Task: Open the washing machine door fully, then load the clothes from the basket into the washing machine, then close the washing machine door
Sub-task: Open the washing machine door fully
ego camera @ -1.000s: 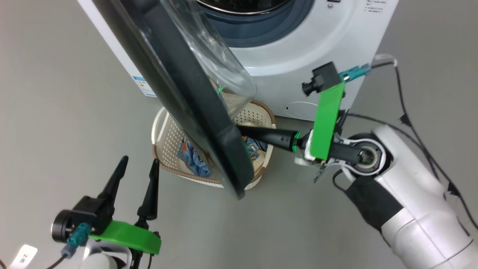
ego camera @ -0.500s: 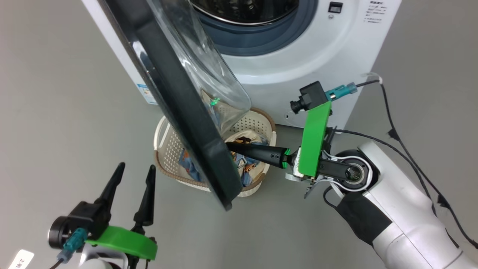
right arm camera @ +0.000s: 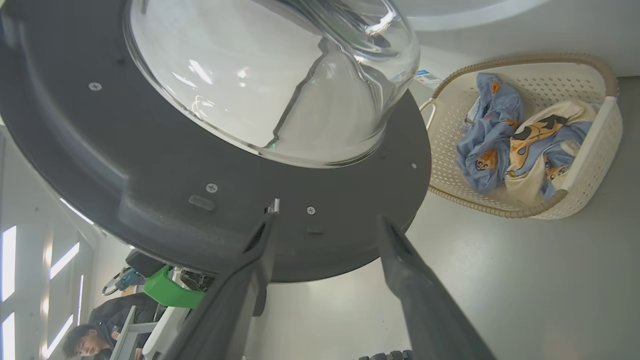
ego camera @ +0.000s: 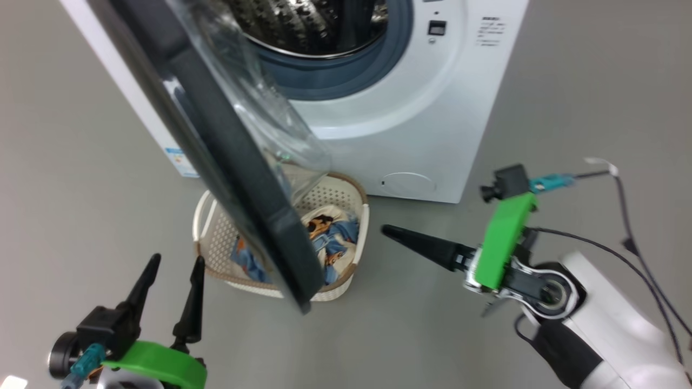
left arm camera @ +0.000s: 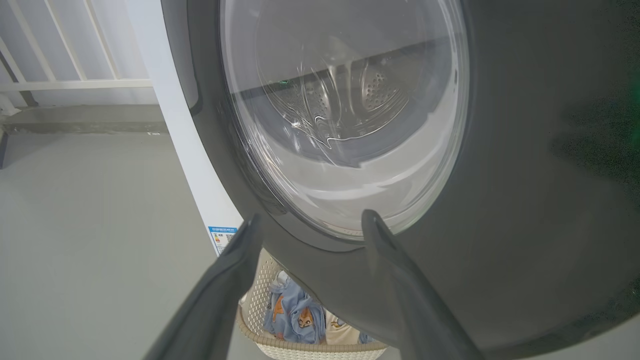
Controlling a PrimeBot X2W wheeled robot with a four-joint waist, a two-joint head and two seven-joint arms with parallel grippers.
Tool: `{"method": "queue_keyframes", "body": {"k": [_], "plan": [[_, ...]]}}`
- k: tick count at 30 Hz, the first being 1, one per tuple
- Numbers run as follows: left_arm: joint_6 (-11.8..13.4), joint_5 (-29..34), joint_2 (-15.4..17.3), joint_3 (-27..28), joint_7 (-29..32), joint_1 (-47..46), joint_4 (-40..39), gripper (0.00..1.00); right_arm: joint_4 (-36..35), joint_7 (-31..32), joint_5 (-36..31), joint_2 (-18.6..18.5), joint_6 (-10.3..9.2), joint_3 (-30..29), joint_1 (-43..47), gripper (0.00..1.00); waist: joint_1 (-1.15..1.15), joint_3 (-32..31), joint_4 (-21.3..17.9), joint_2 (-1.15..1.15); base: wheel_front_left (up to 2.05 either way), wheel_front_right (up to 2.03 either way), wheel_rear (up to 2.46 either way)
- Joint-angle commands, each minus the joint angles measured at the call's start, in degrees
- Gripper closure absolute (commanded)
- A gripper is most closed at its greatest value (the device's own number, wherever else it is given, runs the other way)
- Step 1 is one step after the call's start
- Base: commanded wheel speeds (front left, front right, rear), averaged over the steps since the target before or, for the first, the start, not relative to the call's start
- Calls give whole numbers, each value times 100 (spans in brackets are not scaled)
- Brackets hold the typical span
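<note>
The door (ego camera: 238,178) stands swung out from the washer (ego camera: 421,108), its black rim slanting down toward the robot and its lower edge hanging over the basket (ego camera: 216,237); the steel drum (ego camera: 308,27) lies open to view behind it. The basket sits on the grey floor (ego camera: 81,162) just before the washer's front, and the clothes (ego camera: 335,243), blue and cream, lie bunched inside it. The right tool (ego camera: 386,230) hovers low, just right of the basket, its fingers pointing left toward the door; in the right wrist view this tool (right arm camera: 327,217) is spread with nothing between the fingers, facing the door's inner side. The left tool (ego camera: 177,265) is at lower left, spread and empty, on the door's outer side, apart from it. A person (right arm camera: 80,342) shows in the right wrist view's corner.
</note>
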Motion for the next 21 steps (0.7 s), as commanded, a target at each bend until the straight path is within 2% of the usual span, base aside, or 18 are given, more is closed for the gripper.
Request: {"method": "queue_keyframes", "body": {"k": [1,13,21], "plan": [[-9,-49,180,245,-37,-13,-112,0,-140,-197,-74,-89,11,3,180,0,0,-117,-170,0,0,0,0],[-9,-104,294,465,-37,292,-166,0,14,-1043,-70,-844,11,-147,941,0,0,-364,-569,0,0,0,0],[-9,-117,317,632,-37,468,-187,0,271,-2129,-555,-1327,11,-101,1359,0,0,-506,-753,0,0,0,0]]}}
